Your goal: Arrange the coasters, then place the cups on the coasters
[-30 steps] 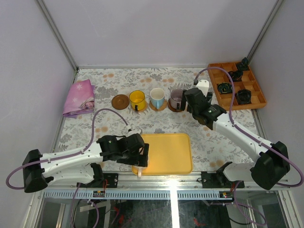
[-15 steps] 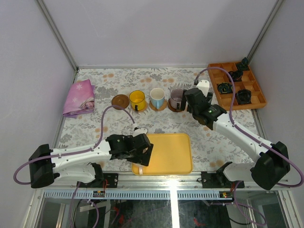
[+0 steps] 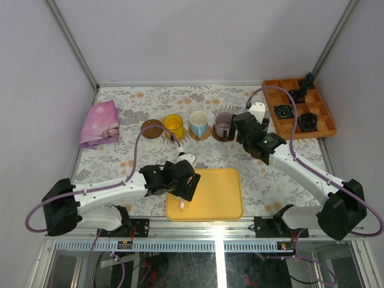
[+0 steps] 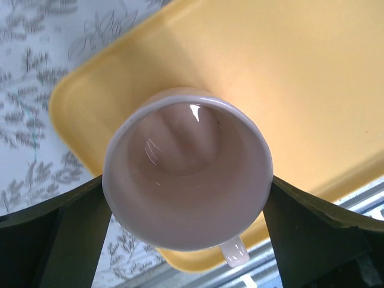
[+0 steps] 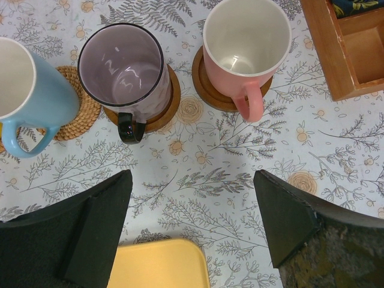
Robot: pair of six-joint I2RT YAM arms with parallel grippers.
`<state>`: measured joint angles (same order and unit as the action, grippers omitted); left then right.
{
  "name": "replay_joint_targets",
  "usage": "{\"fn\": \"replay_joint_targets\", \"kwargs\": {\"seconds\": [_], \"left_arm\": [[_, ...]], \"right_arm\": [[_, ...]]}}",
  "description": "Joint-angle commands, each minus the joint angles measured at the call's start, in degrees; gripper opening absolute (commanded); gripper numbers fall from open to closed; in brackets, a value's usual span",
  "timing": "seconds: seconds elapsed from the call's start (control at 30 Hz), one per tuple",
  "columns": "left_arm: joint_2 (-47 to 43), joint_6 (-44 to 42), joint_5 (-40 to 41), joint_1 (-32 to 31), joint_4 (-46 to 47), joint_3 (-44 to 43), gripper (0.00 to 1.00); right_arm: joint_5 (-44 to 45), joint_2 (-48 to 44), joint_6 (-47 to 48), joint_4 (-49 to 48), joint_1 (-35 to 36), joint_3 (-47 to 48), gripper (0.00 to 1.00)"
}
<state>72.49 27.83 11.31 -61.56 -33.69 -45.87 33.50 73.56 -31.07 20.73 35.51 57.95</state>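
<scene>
A cream-pink cup [image 4: 186, 174] stands in the left end of the yellow tray [image 4: 300, 72], and my left gripper [image 4: 187, 219] is open around its sides, handle toward the near edge. From above, the gripper [image 3: 180, 185] covers most of the cup. One dark coaster [image 3: 152, 128] lies bare at the left of the row. Then come the yellow cup [image 3: 174, 126], blue cup [image 5: 18, 90] on a woven coaster [image 5: 81, 108], purple-grey cup [image 5: 120, 66] and pink cup [image 5: 243, 45], each on a dark coaster. My right gripper [image 5: 192, 216] is open above the cloth, near those two.
An orange compartment box [image 3: 324, 127] with small black objects stands at the back right. A pink-purple packet [image 3: 101, 123] lies at the back left. The yellow tray [image 3: 222, 198] sits at the near edge between the arms.
My left arm has moved the cream-pink cup rightward and away from the near edge, over the tray's left part. The right arm has not moved.
</scene>
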Motion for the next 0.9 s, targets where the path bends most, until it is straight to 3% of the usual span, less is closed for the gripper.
{"fn": "replay_joint_targets", "kwargs": {"seconds": [0.0, 0.23, 0.7, 0.87], "left_arm": [[3.43, -10.55, -0.78, 0.68, 10.78, -4.45, 0.99], [5.51, -11.01, -0.25, 0.71, 8.49, -6.32, 1.0], [-4.41, -1.18, 3.17, 0.66, -1.37, -1.86, 1.0], [-6.17, 1.26, 1.03, 0.7, -2.48, -0.04, 1.0]], "right_arm": [[2.71, -2.62, -0.57, -0.58, -0.35, -0.05, 0.9], [4.07, -3.82, -0.47, -0.06, -0.35, -0.57, 0.9], [2.58, -3.16, -1.24, -1.22, -0.34, -1.38, 0.9], [2.52, -3.2, -1.45, -0.75, -0.35, -1.36, 0.9]]}}
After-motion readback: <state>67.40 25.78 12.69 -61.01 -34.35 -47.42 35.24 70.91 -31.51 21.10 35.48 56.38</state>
